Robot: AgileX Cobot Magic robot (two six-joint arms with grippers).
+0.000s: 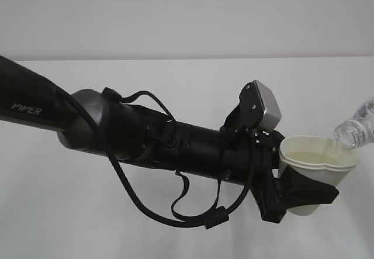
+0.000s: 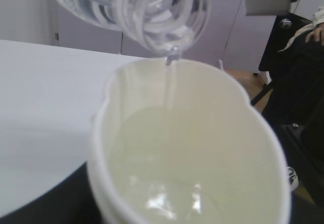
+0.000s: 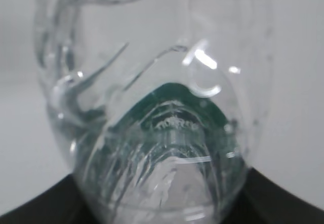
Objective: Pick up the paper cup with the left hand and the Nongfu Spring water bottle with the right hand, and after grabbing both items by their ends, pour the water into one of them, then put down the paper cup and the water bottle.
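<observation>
Pouring from the Nongfu Spring water bottle (image 1: 355, 127) into the paper cup (image 1: 316, 170), seen in the exterior view at the right edge, both held above the white desk (image 1: 175, 224). Bottle tilted neck-down, open mouth just above and beside the cup's right rim, only the neck end in view there. Cup gripped around its lower body by the left hand (image 1: 295, 192), black jaws pinching it from two sides hard enough to dent the rolled rim into a lobed outline. Grey camera box (image 1: 266, 106) sitting on top of the wrist, loose black cables (image 1: 134, 203) looping beneath the thick arm marked "PIPER" (image 1: 26, 110).

Looking down from the left wrist: cup (image 2: 192, 148) filling the frame, rim pushed out of round, pale water (image 2: 172, 198) pooled in the bottom with bright glints on its surface. Ribbed clear bottle (image 2: 136, 6) close overhead, a thin stream falling from its mouth onto the inner far wall. White desk (image 2: 45, 107) to the left, dark furniture and a seated person's arm (image 2: 316, 32) at far right, blurred.

Looking from the right wrist: bottle (image 3: 152, 107) filling nearly everything, crumpled-looking clear wall with the dark green label (image 3: 177, 102) seen through it. Right hand (image 3: 45, 204) showing only as dark edges low at both corners, set on either side of the bottle's base and pinching it.
</observation>
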